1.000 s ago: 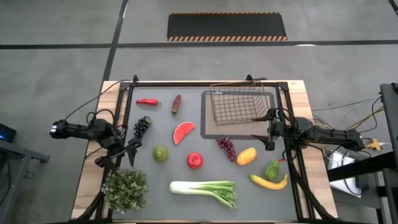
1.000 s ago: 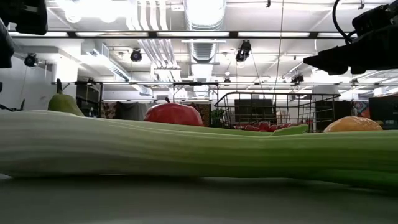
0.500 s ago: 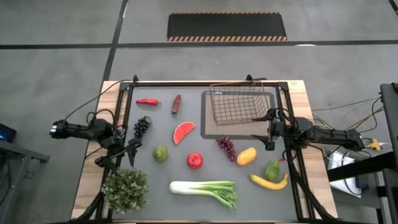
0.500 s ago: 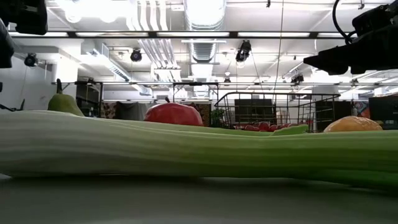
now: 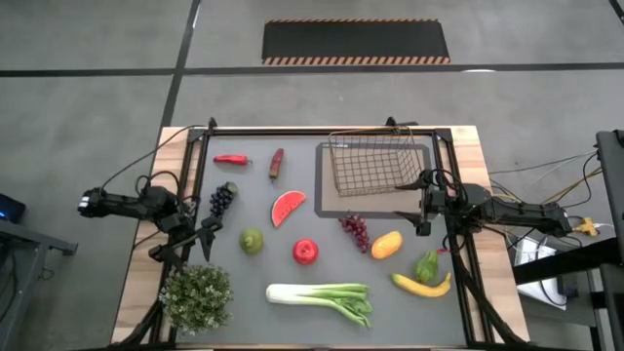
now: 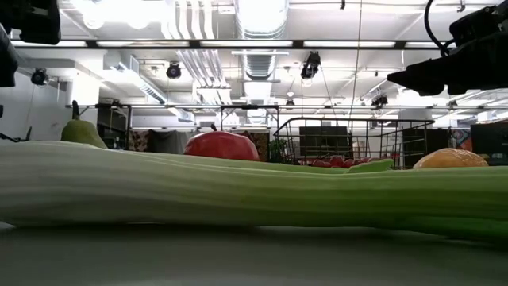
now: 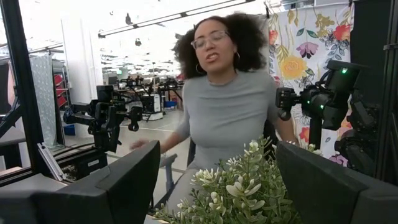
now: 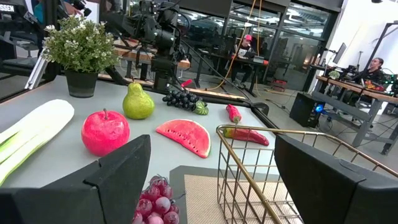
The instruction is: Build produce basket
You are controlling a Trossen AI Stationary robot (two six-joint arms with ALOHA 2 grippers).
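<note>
The wire basket (image 5: 375, 164) stands on a tan mat at the far right; its rim also shows in the right wrist view (image 8: 261, 162). The produce lies loose on the grey table: two red chillies (image 5: 231, 159), dark grapes (image 5: 222, 199), a watermelon slice (image 5: 288, 207), a green pear-shaped fruit (image 5: 253, 240), an apple (image 5: 305, 252), red grapes (image 5: 355, 231), a mango (image 5: 387, 244), a green pepper (image 5: 427, 265), a banana (image 5: 421, 285) and a leek (image 5: 322, 297). My left gripper (image 5: 190, 246) hangs open at the left edge, above the potted plant. My right gripper (image 5: 420, 207) hangs open just near of the basket.
A bushy potted plant (image 5: 197, 295) stands at the near left corner, right before my left gripper (image 7: 217, 186). A person in grey (image 7: 227, 118) sits beyond the table in the left wrist view. Dark frame rails run along both table sides.
</note>
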